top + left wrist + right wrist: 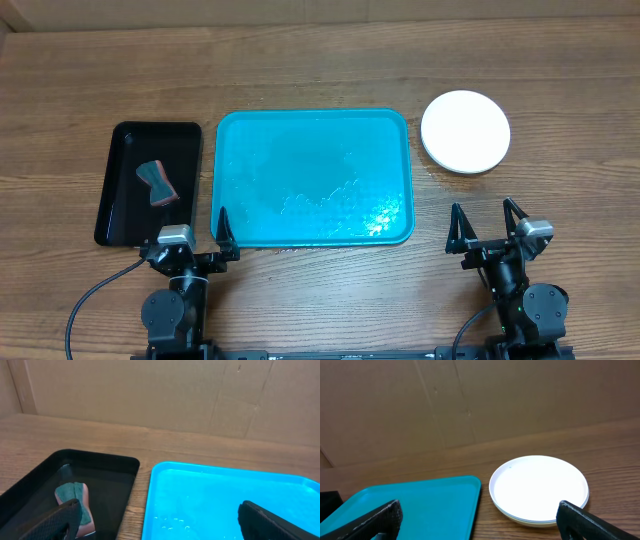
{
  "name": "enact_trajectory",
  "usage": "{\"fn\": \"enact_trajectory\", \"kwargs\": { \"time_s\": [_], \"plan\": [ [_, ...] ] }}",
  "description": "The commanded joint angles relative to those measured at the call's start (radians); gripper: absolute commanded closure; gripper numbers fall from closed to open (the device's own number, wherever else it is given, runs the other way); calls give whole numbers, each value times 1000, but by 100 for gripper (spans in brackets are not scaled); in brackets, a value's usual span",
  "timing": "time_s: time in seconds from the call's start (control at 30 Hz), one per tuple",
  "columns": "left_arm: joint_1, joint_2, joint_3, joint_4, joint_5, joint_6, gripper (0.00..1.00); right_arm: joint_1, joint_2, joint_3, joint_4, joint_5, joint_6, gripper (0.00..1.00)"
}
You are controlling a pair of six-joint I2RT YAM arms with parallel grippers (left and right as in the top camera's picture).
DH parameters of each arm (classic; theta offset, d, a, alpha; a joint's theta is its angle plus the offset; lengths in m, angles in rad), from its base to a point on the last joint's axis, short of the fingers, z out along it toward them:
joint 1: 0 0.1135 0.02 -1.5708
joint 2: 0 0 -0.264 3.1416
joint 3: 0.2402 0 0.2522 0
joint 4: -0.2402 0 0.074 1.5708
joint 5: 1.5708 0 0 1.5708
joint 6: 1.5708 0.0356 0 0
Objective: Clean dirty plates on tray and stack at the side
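Both claws hung wide open at the near edge of the counter, holding nothing.
The left gripper (pixel 159 509) sat near the gap between the black tray (pixel 125 215) and the teal tray (pixel 300 160), and the right gripper (pixel 484 212) sat just in front of the plates (pixel 465 132). Mid-counter, the teal tray showed only wet droplets. On the left side, the black tray held a sponge (pixel 156 182). Further back on the right side, beside the teal tray, the plates were stacked, white on top.
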Motion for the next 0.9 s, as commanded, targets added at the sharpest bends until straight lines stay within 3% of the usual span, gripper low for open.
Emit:
{"fn": "enact_trajectory", "kwargs": {
  "time_s": [0.0,0.87],
  "plan": [
    [-7,-8,-4,-2,-4,32,0,-2,-8,-10,6,13,-3,0],
    [-7,1,-4,-2,-4,33,0,-2,-8,-10,6,13,-3,0]
  ]
}}
